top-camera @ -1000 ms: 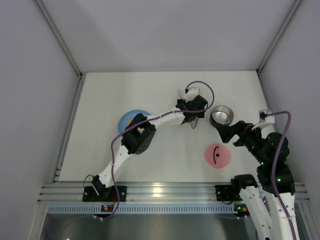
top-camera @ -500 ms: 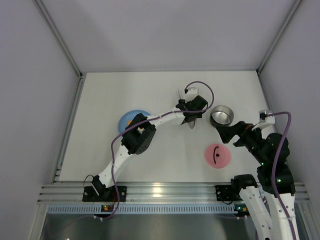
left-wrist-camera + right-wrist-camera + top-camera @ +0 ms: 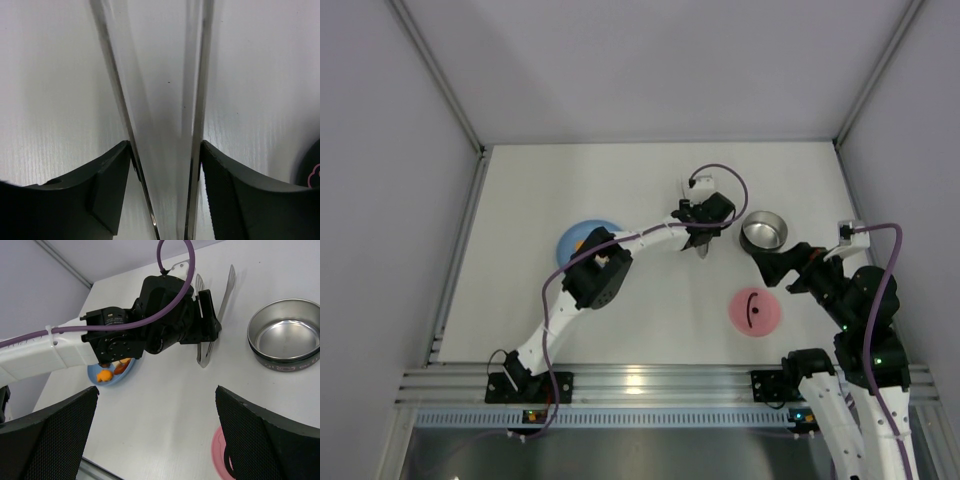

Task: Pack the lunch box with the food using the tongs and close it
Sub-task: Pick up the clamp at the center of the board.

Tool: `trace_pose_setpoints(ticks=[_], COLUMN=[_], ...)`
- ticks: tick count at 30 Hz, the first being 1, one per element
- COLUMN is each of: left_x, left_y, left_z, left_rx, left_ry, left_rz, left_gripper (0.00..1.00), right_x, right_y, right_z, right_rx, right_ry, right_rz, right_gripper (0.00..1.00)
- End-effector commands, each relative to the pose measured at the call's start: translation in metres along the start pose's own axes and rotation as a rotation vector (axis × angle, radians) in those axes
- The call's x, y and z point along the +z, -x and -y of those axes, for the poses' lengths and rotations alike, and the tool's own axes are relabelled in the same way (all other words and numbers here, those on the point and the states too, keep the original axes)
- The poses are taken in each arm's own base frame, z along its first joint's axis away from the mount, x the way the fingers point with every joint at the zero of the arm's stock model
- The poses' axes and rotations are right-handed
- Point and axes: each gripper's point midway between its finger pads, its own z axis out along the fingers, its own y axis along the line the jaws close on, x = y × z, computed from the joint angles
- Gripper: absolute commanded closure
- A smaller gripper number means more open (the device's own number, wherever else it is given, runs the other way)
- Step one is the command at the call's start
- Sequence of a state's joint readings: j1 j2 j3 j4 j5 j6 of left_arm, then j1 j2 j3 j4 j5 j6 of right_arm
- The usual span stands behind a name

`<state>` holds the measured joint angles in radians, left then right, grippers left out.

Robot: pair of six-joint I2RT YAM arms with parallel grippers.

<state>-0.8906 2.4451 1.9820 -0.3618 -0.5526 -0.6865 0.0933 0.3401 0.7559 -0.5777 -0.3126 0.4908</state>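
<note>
**Inspector:** Report the left gripper (image 3: 166, 152).

**Assessor:** It is partly open across the tongs (image 3: 200, 100). In the wrist view one of its fingers (image 3: 110, 185) bears on the outer face of each slim arm. The grip sits near the joined end, so the two tips stay free to pinch. The arms spread as they run away from the wrist, toward the far side of the table (image 3: 650, 180). I cannot tell whether the tongs rest on the surface or hang just above it.

**Inspector:** And the lunch box (image 3: 282, 337)?

**Assessor:** It stands upright and empty, just to the right of the tongs. Its pink lid (image 3: 754, 312) lies flat, nearer the arm bases and apart from it. The mouth is thus left clear for loading.

**Inspector:** The food (image 3: 105, 376)?

**Assessor:** All visible pieces are on the light-blue plate (image 3: 575, 232), well to the left and partly under the left arm. None is in the box.

**Inspector:** The right gripper (image 3: 157, 430)?

**Assessor:** Its jaws are spread wide and hold nothing. It hovers between box and lid, which I judge to be a waiting post for steadying the box or fitting the lid.

**Inspector:** Progress?

**Assessor:** Early, in my judgement. The tool is being secured, and packing and closing are not yet begun. The squeeze must be firm enough to hold the tongs without pressing their tips together.
</note>
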Motion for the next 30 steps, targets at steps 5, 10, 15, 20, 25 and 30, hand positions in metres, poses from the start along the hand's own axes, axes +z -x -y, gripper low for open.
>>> trace_pose_setpoints(ticks=[5,10,15,20,25,30], left_x=[-0.009,-0.01,-0.013,-0.006,-0.003,-0.004], left_y=[-0.004,-0.019,-0.03,-0.04,-0.047,-0.05], left_z=[-0.014,-0.017,-0.01,-0.006,-0.01,-0.017], left_rx=[0.004,-0.027,-0.046,-0.033,-0.024,-0.008], left_ry=[0.027,0.039,0.052,0.066,0.082,0.096], left_rz=[-0.01,-0.035,-0.026,-0.046,-0.062,-0.058], left_gripper=[0.2,0.17,0.2,0.22,0.28,0.33], right_x=[-0.004,-0.004,-0.004,-0.005,-0.005,-0.003], right_y=[0.004,0.004,0.005,0.004,0.004,0.001], right_z=[-0.002,-0.003,-0.003,-0.003,0.0,-0.001], right_rx=[0.0,0.005,0.005,0.001,0.001,0.008], right_ry=[-0.002,0.002,0.001,-0.001,-0.011,-0.001], right_rz=[0.011,0.011,0.013,0.01,0.011,0.004], right_gripper=[0.01,0.0,0.0,0.01,0.0,0.01])
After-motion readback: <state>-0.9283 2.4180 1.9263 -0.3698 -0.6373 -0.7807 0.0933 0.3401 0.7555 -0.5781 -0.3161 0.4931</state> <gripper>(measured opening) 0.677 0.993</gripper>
